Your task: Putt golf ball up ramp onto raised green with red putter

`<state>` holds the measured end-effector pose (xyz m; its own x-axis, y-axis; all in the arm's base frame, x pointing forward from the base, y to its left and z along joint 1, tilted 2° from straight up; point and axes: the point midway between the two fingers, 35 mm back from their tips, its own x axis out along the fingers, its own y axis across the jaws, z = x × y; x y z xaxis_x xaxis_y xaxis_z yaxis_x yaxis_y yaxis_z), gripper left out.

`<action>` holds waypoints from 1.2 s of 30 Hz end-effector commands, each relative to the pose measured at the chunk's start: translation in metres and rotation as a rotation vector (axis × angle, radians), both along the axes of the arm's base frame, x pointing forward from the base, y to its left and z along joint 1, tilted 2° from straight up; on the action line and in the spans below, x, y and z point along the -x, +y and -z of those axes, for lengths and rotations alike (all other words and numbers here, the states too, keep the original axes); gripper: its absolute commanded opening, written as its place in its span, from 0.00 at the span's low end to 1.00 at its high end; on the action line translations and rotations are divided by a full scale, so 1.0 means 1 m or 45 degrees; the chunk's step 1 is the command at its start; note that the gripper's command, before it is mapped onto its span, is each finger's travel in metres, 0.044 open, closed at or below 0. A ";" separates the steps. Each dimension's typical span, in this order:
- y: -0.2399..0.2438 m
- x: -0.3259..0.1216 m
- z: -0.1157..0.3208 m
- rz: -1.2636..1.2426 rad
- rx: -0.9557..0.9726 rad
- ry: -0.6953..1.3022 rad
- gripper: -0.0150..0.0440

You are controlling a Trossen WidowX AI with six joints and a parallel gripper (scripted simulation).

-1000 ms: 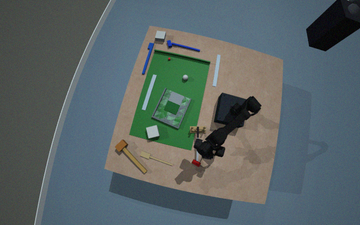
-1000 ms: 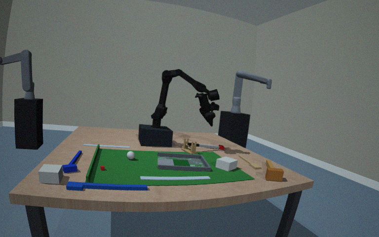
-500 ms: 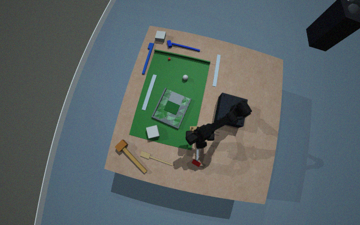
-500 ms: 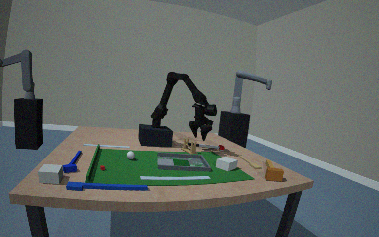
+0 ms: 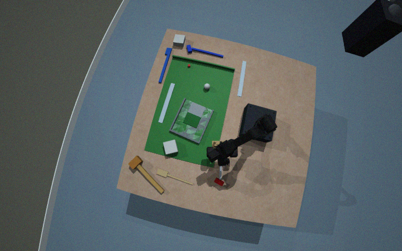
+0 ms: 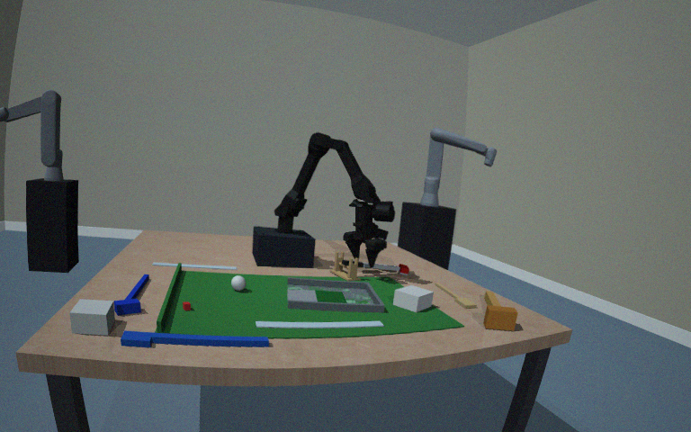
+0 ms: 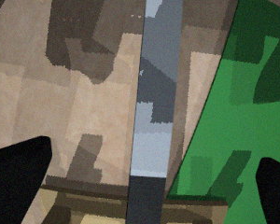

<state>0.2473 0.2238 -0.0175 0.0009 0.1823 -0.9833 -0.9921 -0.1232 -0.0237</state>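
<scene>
- Top view: the black gripper point(image 5: 220, 161) hangs over the red putter point(image 5: 219, 178), near the table's point(image 5: 278, 198) front edge, just off the corner of the green mat point(image 5: 178, 80).
- The jaws stand wide apart and hold nothing; in the wrist view the putter's grey shaft runs between the two dark fingertips without touching either.
- The golf ball point(image 5: 207, 86) sits on the mat, well apart from the gripper, with open mat between it and the raised green point(image 5: 192, 119).
- The arm hides the shaft's upper end and most of a small wooden stand point(image 6: 345, 265).
</scene>
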 end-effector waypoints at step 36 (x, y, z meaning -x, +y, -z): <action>0.000 0.001 0.029 -0.004 0.006 0.007 0.38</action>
